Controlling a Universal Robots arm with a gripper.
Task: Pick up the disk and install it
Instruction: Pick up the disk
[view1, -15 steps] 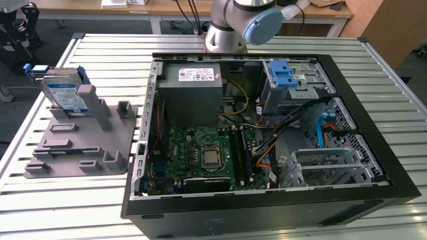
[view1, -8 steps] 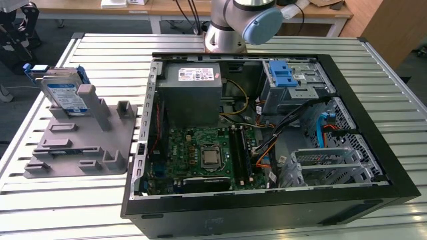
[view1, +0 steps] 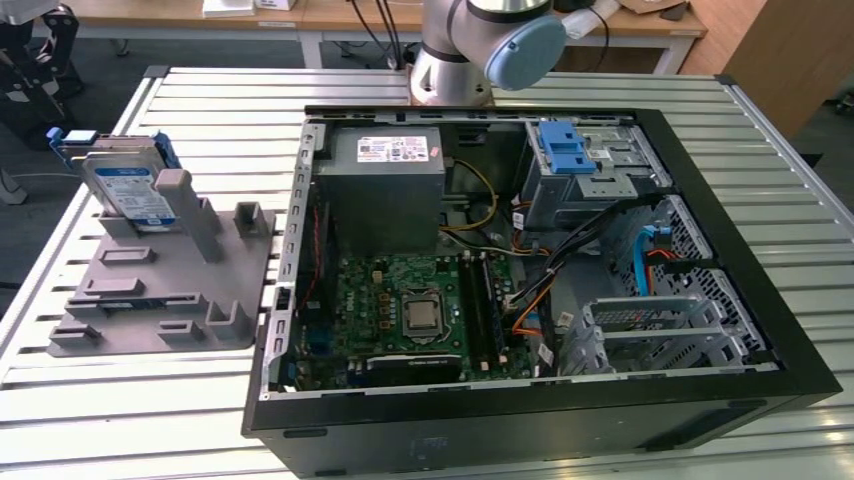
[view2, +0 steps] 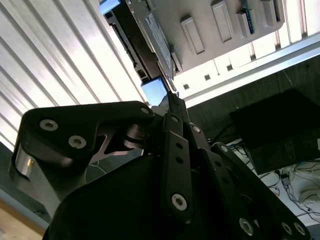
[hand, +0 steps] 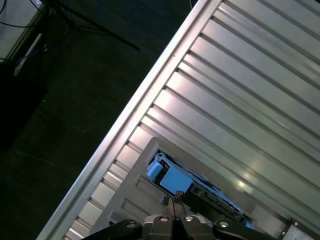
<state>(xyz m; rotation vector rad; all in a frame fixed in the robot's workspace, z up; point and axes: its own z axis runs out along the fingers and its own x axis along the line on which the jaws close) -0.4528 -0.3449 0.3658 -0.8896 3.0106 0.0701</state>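
My fingers (view2: 176, 125), clenched on nothing, hang over the disk (view1: 134, 190), not yet lifted from its stand (view1: 160, 300) beside the open computer case (view1: 534, 425).

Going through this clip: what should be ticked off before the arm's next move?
1. Disk upright in the grey fixture: ok.
2. Disk free, nothing gripping it: ok.
3. Gripper aimed towards the disk in the first wrist view: ok.
4. Height of the gripper above the disk: cannot tell.
5. Fingers open for a grasp: not ok, they are together.
6. Computer case open from above: ok.
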